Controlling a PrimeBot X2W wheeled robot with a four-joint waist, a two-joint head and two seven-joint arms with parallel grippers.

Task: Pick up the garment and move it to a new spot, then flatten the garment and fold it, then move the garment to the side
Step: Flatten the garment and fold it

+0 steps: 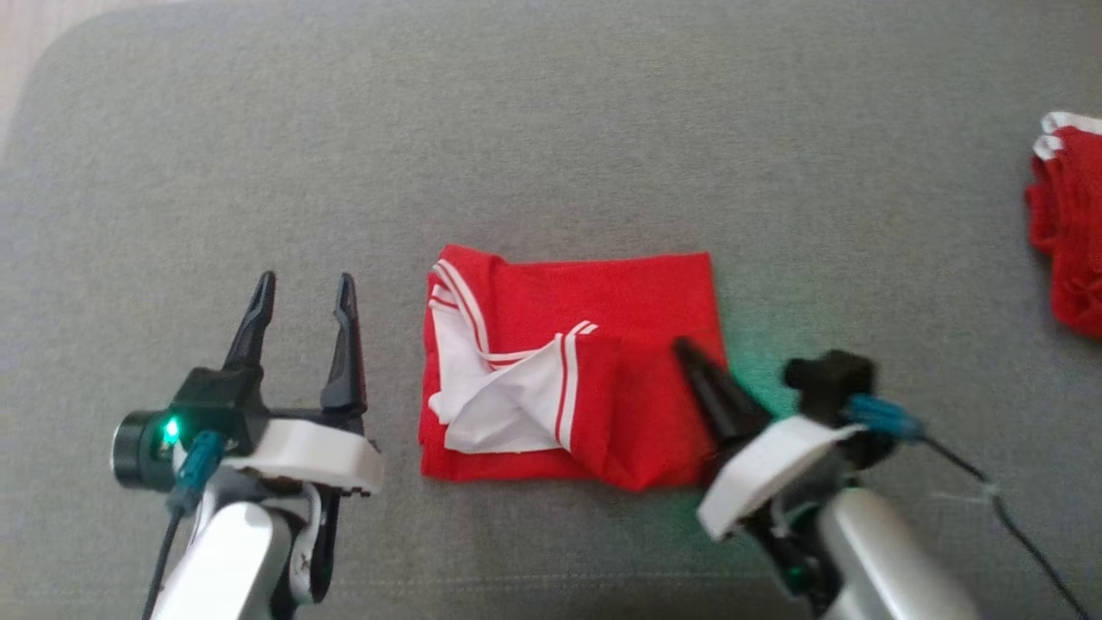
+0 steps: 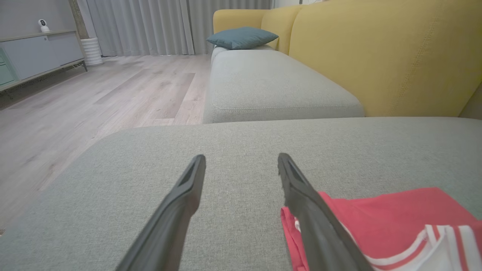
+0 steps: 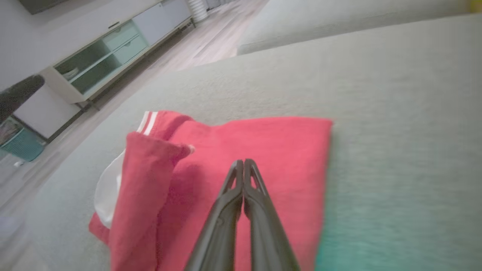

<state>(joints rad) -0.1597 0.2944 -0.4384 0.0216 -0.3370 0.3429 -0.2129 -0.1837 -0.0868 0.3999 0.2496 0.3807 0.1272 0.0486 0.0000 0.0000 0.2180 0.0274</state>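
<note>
A red garment [image 1: 637, 301] with white striped trim lies folded into a rough square on the grey cushion [image 1: 551, 129]. It also shows as the red garment [image 3: 263, 143] and the red garment [image 2: 376, 214] in the wrist views. My right gripper [image 1: 684, 349] hovers over the garment's right part, its fingers pressed together with nothing between them; the same right gripper [image 3: 243, 162] points across the red cloth. My left gripper [image 1: 303, 284] stands open on the cushion just left of the garment, seen too as the left gripper [image 2: 241, 160].
Another red and white cloth [image 1: 1067, 232] lies at the cushion's right edge. A yellow sofa back [image 2: 376, 56] with a blue pillow [image 2: 241, 37] rises beyond. Wooden floor [image 2: 94, 98] and a low cabinet [image 3: 109, 56] lie past the cushion's left edge.
</note>
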